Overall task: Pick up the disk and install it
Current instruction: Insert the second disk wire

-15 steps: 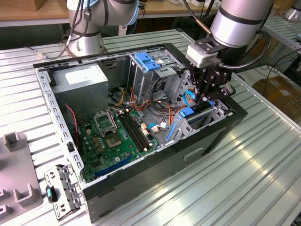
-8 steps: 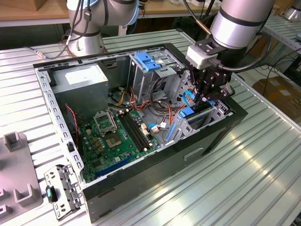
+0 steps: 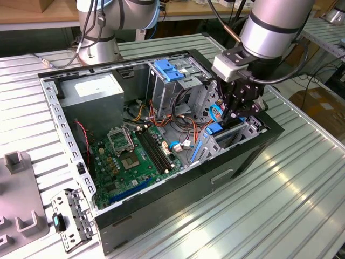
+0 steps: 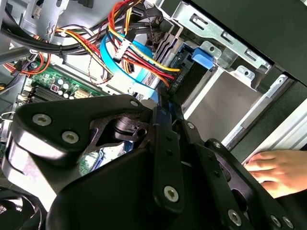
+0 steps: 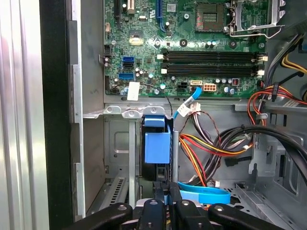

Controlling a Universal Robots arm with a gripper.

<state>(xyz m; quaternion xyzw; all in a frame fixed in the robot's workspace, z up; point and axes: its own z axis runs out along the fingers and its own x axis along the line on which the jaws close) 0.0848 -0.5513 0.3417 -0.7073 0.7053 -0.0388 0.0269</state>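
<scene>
The disk (image 5: 157, 146), seen edge-on in the first wrist view: a dark body framed by its bright blue carrier. It stands on its narrow side inside the metal drive cage (image 5: 117, 158), at the corner of the open computer case (image 3: 178, 189) towards the exterior view's right. The gripper (image 5: 164, 189) is clamped on the disk, its fingers seemingly pinching a thin edge of the carrier. The cage probably explains the edge-on pose, since a thin slab stood on edge can be fed lengthwise into a narrow bay.

In the exterior view the arm reaches down over the case's rim, with its wrist just above the cage. The disk lies partly between the cage walls. How deep it sits, and whether the carrier's tabs have caught, cannot be told.

The bundle of red, yellow and black cables (image 5: 216, 143) runs beside the cage, close to the disk but apart from it. A flat blue data cable (image 5: 204, 195) loops near the fingers (a snagging risk, by my reading). The motherboard (image 5: 192, 43) lies beyond the cage, well clear of the grip.

In the second wrist view a person's hand (image 4: 276, 170) rests by the outer wall of the case, perhaps steadying it.
</scene>
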